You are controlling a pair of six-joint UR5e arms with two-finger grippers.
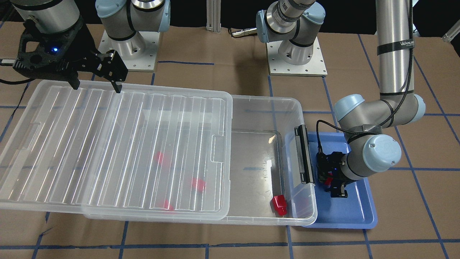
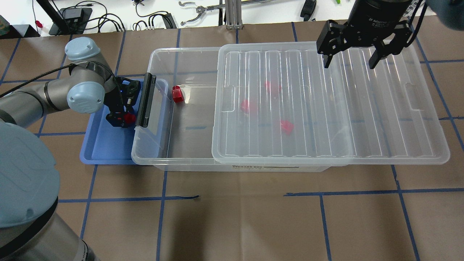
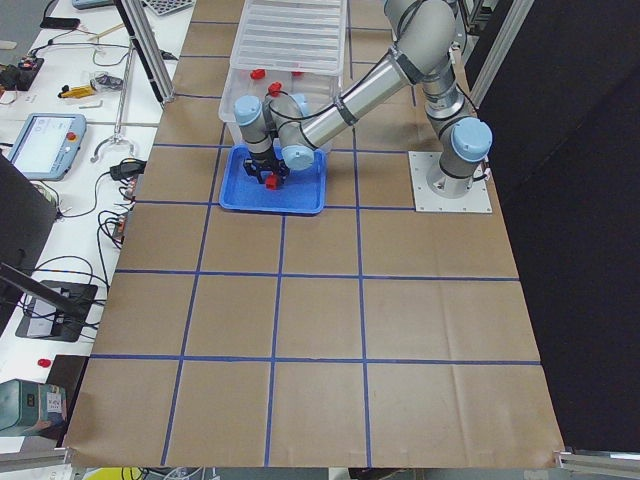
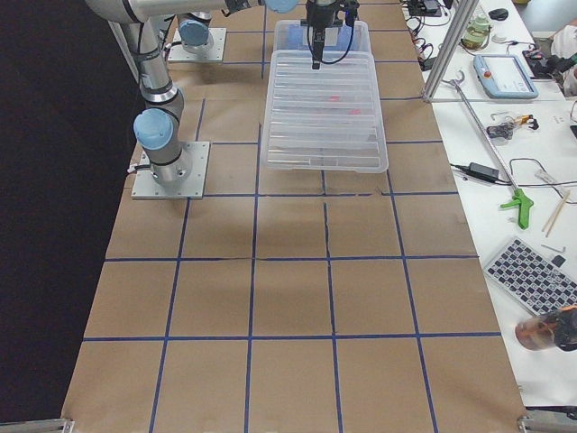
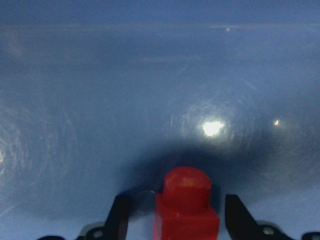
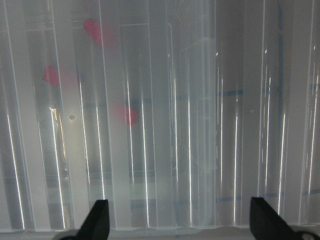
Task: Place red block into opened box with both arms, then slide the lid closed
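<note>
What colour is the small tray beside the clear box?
Plain blue tray; it shows best in the front-facing view.

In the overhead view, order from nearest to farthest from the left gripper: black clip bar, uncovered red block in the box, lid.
1. Black clip bar, beside the left gripper.
2. Uncovered red block, in the open end of the box.
3. Lid, toward the view's right.

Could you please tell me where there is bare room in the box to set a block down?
The box floor is bare between the lid edge and the clip-end wall, except one red block in the corner away from the robot. Under the lid, three blocks crowd the middle. The blue tray is taken by the left end effector.
</note>
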